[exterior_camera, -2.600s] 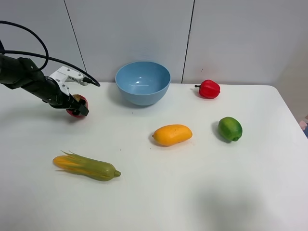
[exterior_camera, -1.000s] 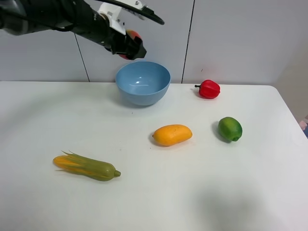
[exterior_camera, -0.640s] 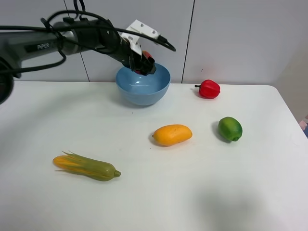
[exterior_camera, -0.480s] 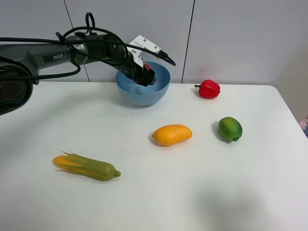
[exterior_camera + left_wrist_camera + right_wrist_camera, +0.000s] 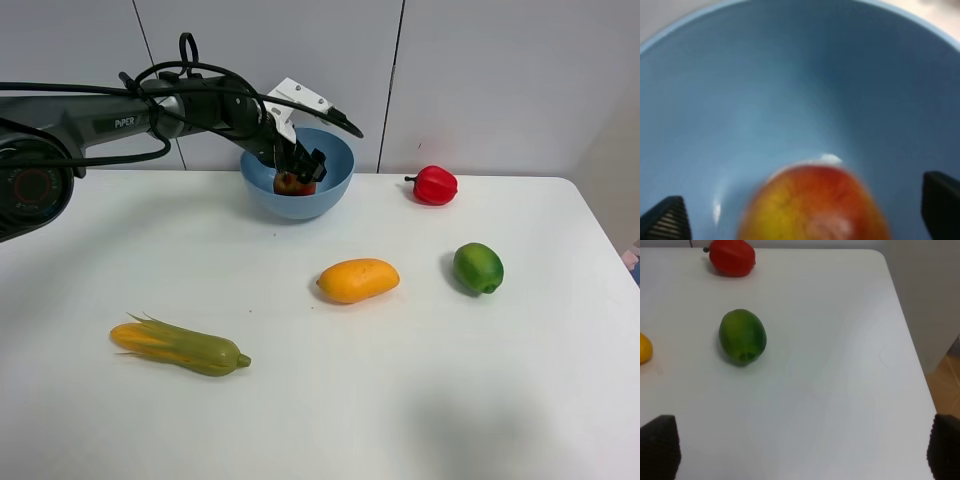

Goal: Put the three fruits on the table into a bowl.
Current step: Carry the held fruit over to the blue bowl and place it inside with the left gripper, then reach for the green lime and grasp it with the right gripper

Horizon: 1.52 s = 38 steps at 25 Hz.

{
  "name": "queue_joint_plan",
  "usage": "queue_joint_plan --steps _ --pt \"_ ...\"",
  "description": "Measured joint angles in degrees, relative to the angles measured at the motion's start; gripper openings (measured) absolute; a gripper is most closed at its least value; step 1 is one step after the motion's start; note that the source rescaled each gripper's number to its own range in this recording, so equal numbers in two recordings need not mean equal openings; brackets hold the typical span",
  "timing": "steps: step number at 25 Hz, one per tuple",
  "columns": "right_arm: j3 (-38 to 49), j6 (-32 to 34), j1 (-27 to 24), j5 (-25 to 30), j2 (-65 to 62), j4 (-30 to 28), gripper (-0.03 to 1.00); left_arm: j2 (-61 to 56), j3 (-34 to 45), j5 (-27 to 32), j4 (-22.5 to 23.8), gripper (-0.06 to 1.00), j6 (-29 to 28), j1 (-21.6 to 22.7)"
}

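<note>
The light blue bowl [image 5: 338,160] stands at the back of the white table [image 5: 400,400]. The red pomegranate [image 5: 290,184] lies inside the bowl; the left wrist view shows it [image 5: 815,200] on the bowl's wall [image 5: 790,75]. My left gripper [image 5: 305,164] reaches into the bowl just above the pomegranate and is open [image 5: 802,215], its fingertips wide apart on either side of the fruit. The orange-yellow mango [image 5: 357,280] lies mid-table. The green lime-like fruit [image 5: 478,267] lies to its right, also in the right wrist view [image 5: 742,336]. My right gripper [image 5: 800,447] is open and empty above the table's right side.
A red bell pepper [image 5: 434,185] sits at the back right beside the bowl, also in the right wrist view [image 5: 732,257]. A yellow-green corn cob [image 5: 180,346] lies at the front left. The table's right edge is well away from the lime.
My left gripper lifted the pomegranate from the table's left, carried it over and down into the bowl, and opened; the fruit now rests in the bowl.
</note>
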Motion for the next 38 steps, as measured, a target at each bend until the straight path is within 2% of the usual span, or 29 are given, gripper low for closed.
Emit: queue_joint_plan --steps 2,4,6,11,14,18,23,27,32,38 --pt "0.0 0.0 0.0 0.0 0.0 0.0 1.00 -0.6 0.0 0.4 0.1 0.93 -1.7 0.0" --pt "0.0 0.0 0.0 0.0 0.0 0.0 1.00 -2.3 0.0 1.8 0.9 0.97 -5.0 -0.1" --pt "0.0 0.0 0.0 0.0 0.0 0.0 1.00 -5.6 0.0 4.0 2.7 0.97 -8.3 -0.2" --pt "0.0 0.0 0.0 0.0 0.0 0.0 1.00 -15.7 0.0 11.4 10.9 0.97 -15.3 -0.4" --pt "0.0 0.0 0.0 0.0 0.0 0.0 1.00 -20.1 0.0 13.1 14.4 0.97 -17.6 0.3" --pt "0.0 0.0 0.0 0.0 0.0 0.0 1.00 -23.3 0.0 16.0 17.7 0.97 -19.9 3.4" --pt "0.0 0.0 0.0 0.0 0.0 0.0 1.00 -26.8 1.2 24.7 23.9 0.97 -20.7 9.7" --pt "0.0 0.0 0.0 0.0 0.0 0.0 1.00 -34.1 8.2 27.4 25.5 0.97 -20.7 14.7" --pt "0.0 0.0 0.0 0.0 0.0 0.0 1.00 -49.8 24.7 22.6 24.5 0.97 -20.7 21.2" --pt "0.0 0.0 0.0 0.0 0.0 0.0 1.00 -71.6 42.7 20.9 21.5 0.97 -23.2 26.6"
